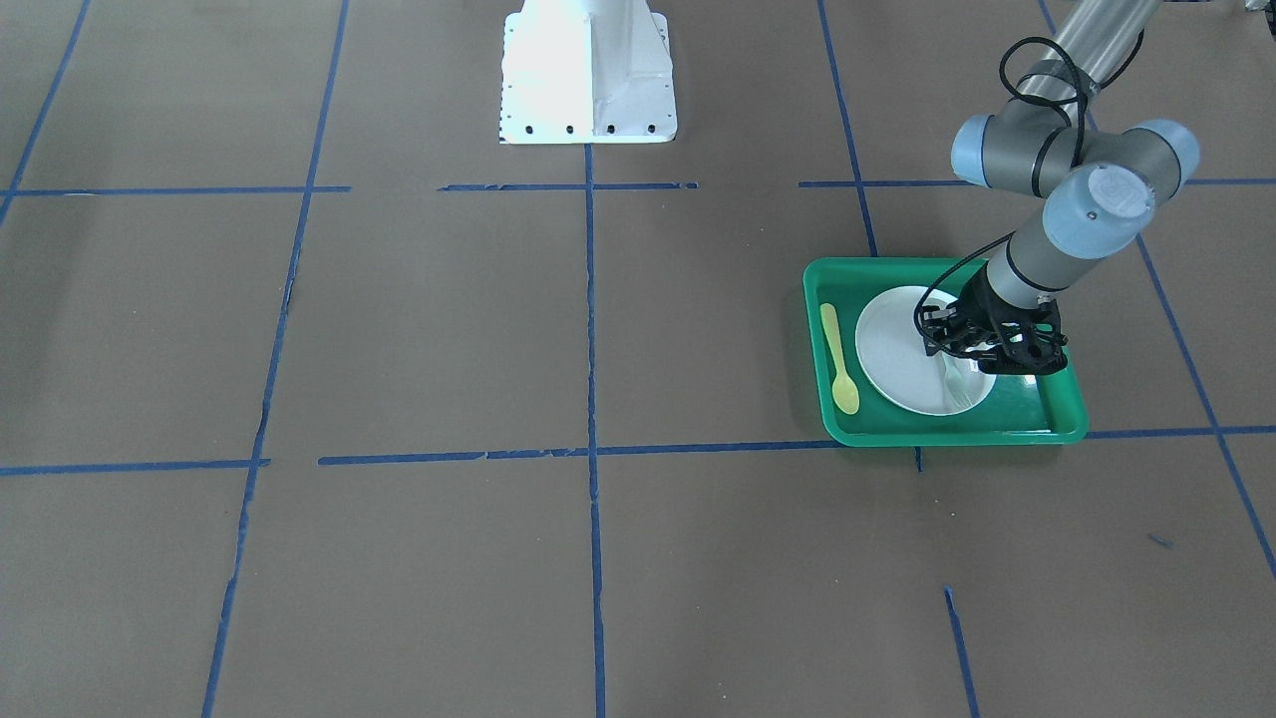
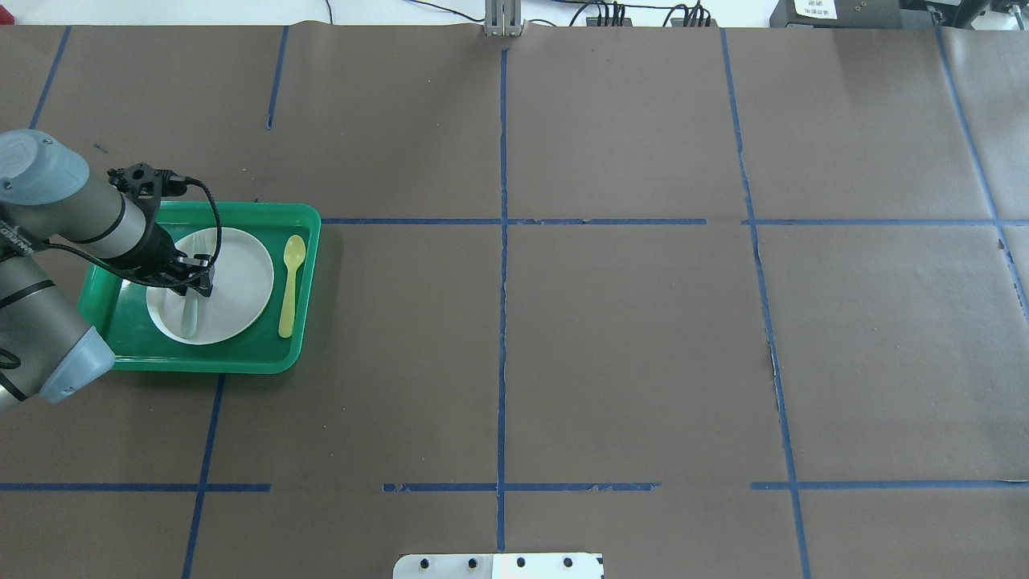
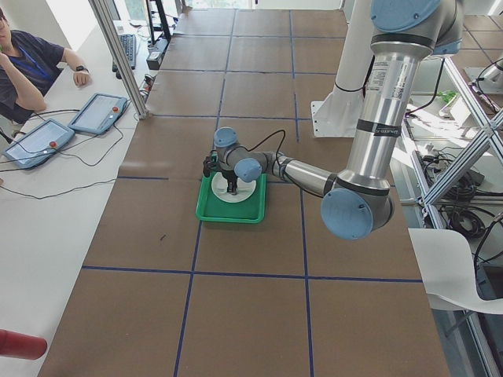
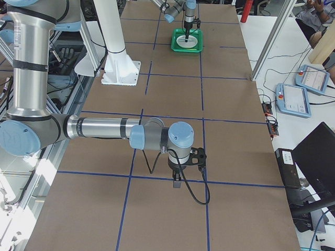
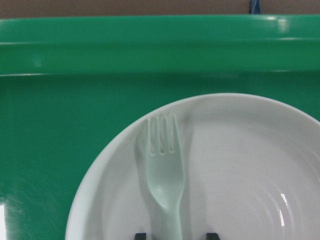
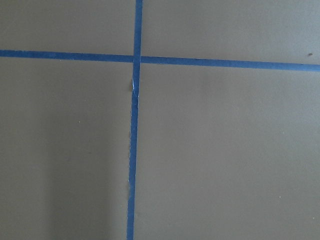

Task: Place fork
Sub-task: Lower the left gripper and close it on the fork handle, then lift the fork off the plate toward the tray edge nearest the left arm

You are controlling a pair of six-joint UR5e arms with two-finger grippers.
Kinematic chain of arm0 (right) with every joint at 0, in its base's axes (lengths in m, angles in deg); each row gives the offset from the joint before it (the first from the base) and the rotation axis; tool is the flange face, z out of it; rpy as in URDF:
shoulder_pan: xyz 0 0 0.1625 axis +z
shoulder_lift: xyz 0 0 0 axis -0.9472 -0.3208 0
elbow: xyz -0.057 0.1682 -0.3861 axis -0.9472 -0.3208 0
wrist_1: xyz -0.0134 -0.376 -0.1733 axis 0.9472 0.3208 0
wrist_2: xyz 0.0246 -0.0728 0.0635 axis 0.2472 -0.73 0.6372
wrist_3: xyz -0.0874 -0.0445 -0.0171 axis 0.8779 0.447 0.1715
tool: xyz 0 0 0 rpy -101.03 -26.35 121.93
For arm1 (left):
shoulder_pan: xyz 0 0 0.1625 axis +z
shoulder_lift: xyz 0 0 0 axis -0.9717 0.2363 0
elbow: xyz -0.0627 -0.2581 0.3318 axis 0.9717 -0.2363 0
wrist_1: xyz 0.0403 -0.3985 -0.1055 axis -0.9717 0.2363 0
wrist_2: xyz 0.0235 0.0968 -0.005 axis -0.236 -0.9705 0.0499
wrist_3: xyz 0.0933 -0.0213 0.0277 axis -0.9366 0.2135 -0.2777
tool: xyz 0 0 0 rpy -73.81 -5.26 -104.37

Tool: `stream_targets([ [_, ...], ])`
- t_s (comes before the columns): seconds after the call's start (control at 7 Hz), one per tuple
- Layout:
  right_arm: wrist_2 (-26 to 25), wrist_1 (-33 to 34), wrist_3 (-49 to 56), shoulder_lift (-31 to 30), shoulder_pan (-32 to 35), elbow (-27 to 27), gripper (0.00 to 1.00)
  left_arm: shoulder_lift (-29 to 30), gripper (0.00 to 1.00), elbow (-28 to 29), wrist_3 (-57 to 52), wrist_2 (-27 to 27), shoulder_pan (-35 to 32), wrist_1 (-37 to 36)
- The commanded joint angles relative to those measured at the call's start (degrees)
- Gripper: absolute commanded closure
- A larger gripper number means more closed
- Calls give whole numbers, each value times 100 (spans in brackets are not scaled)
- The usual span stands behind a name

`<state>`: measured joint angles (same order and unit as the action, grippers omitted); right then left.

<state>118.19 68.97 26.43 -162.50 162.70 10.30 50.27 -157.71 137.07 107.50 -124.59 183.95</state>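
Yellow spoon (image 2: 289, 288) beside plate (image 2: 241, 273) in green tray (image 2: 241, 358) | fork (image 5: 164, 180) flat on plate | left claw (image 2: 194, 283) partly open astride handle, gripping nothing | right claw (image 4: 178, 180): can't tell

arm tubes (image 3: 377, 118): silver | joint caps (image 1: 1115, 194): blue | left claw (image 2: 193, 288): black | cable (image 2: 215, 213): black

A robotics lab: a left arm (image 3: 376, 118) and a right arm (image 4: 99, 128) by a white pedestal (image 4: 119, 68) reach over a worktop (image 2: 627, 338) papered brown and gridded with blue tape (image 2: 502, 322). Cabled tablets (image 3: 98, 112), a laptop (image 4: 319, 157) and a seated operator (image 3: 27, 67) line the side benches.
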Motion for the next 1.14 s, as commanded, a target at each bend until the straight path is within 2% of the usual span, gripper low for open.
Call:
stream_targets([
  [0.0, 0, 0, 1, 0, 0, 0, 0, -17, 100, -62, -10, -7, -9, 0],
  [0.29, 0, 0, 1, 0, 0, 0, 0, -96, 100, -499, -36, -16, -87, -114],
  [0.57, 0, 0, 1, 0, 0, 0, 0, -140, 100, -922, -236, -7, -351, -692],
  [1.0, 0, 0, 1, 0, 0, 0, 0, -719, 100, -889, -1342, 2, -781, -615],
])
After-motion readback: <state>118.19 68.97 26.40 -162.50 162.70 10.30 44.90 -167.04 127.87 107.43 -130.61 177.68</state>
